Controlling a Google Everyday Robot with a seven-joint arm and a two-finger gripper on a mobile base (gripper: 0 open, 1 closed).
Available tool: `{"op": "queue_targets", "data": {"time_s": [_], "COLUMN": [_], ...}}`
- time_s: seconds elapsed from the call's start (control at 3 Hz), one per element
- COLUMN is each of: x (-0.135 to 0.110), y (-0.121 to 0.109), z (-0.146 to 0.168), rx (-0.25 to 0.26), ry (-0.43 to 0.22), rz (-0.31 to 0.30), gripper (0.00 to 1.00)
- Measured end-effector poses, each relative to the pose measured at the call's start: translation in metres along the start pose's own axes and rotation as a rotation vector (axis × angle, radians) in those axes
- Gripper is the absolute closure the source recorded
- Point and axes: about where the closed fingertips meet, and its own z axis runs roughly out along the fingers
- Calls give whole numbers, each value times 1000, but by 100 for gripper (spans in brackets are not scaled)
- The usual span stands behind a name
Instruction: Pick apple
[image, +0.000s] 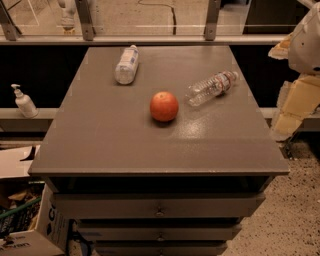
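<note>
The pale robot arm (304, 47) is being cut off by the right edge, and the gripper is being kept in view just inside it. The cardboard box (25, 242) and lowest drawer (160, 248) are being cropped at the bottom; the bottle label (127, 62) is being left unreadable.

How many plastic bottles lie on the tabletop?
2: labelled bottle near the far edge, clear bottle right of the apple. The gripper is beyond the table's right edge. None seems hidden.
</note>
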Motion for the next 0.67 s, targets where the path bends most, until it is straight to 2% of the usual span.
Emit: {"op": "queue_targets", "data": {"time_s": [0.33, 0.67], "x": [-13, -30], "y": [-16, -13], "z": [21, 48], "rx": [-7, -44], "ry": [-25, -69], "rz": [-9, -15], "gripper": [0, 0]}}
